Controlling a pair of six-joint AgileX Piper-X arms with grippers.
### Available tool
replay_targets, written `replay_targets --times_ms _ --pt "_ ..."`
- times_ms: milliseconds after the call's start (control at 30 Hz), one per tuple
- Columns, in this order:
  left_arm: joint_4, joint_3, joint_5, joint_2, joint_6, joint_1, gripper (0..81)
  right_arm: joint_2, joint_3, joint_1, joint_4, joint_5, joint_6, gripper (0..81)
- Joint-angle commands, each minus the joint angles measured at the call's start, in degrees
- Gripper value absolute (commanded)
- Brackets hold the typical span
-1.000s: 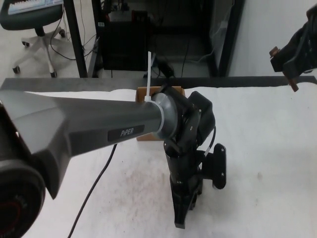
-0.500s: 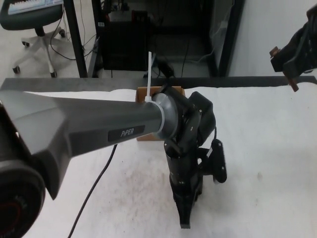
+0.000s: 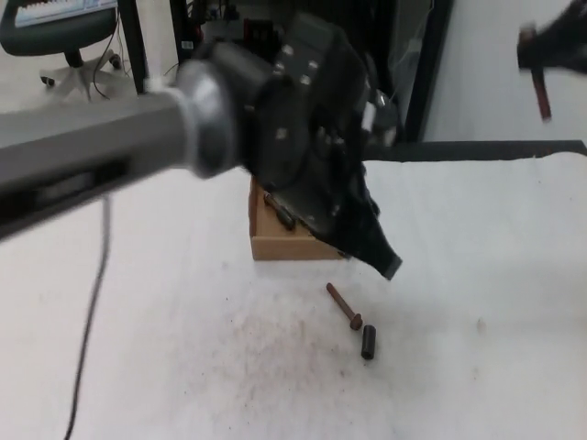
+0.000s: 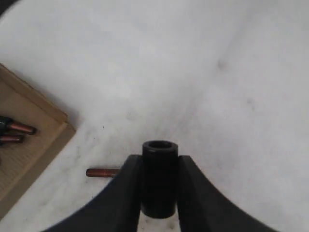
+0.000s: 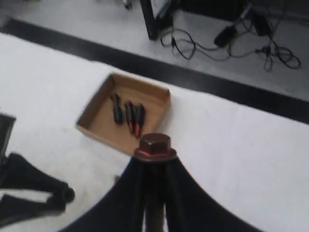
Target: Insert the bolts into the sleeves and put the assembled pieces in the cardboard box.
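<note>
Nearest on the white cloth (image 3: pixel 477 275) of the bench lies a loose sleeve (image 3: pixel 369 341), black and short. Just beyond it is a loose bolt (image 3: pixel 344 305), copper-brown, with its head end close to the sleeve. The two are near each other but not joined.

Above and a little beyond them hangs the left gripper (image 4: pixel 159 160), raised off the cloth. Its two fingers are clamped on a second sleeve (image 4: pixel 159 186), which stands upright between them with its open bore facing the wrist camera. In the left wrist view the loose bolt lies flat on the cloth beside this gripper, between it and the box corner.

Farther out sits the cardboard box (image 5: pixel 159 96), a shallow open tray resting on the cloth towards the far edge of the bench. Three assembled pieces (image 5: pixel 129 115) lie side by side in it, dark sleeves with reddish bolt ends showing.

Farthest and highest, off to the right over the bench's far side, is the right gripper (image 5: pixel 154 162). Its fingers are closed on a second bolt (image 5: pixel 154 144), gripped by the shank so that the hexagonal flanged head stands clear above the fingertips.
</note>
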Motion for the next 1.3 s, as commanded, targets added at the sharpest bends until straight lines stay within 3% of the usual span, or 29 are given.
replay_targets --times_ms 0,167,333,433,567,700,867,1067,1267 --pt "-11.5 10.32 0.85 -12.5 -5.56 0.32 0.2 -1.14 -0.41 -0.56 -9.88 -7.03 10.84 0.9" --pt "-31.2 24.93 0.85 -27.14 -12.53 0.43 0.2 -1.14 3.04 2.5 -26.47 -15.59 24.31 0.9" --pt "-57.77 40.79 1.44 -36.62 -16.81 1.12 0.2 -1.14 11.39 9.15 -48.11 -16.82 35.41 0.9" --pt "-66.38 47.03 4.63 -38.08 -18.69 3.01 0.2 -1.14 17.59 13.58 -64.17 -16.82 40.35 0.9" --pt "-67.42 52.35 13.14 -37.21 -18.75 6.84 0.2 -1.14 25.13 19.05 -81.48 -16.82 45.76 0.9" --pt "-67.54 55.26 17.89 -35.59 -18.33 10.9 0.2 -1.14 28.87 24.35 -86.45 -16.82 44.6 0.9" --pt "-71.01 55.37 21.95 -33.99 -18.17 14.55 0.2 -1.14 31.8 29.83 -80.82 -15.74 34.52 0.9" --pt "-73.47 55.37 22.35 -34.0 -18.17 15.27 0.2 -1.14 34.4 33.18 -78.86 -11.97 29.85 0.9" --pt "-73.47 55.37 27.06 -34.0 -18.39 15.27 0.2 -0.07 34.4 34.46 -79.51 -11.44 27.83 0.9"
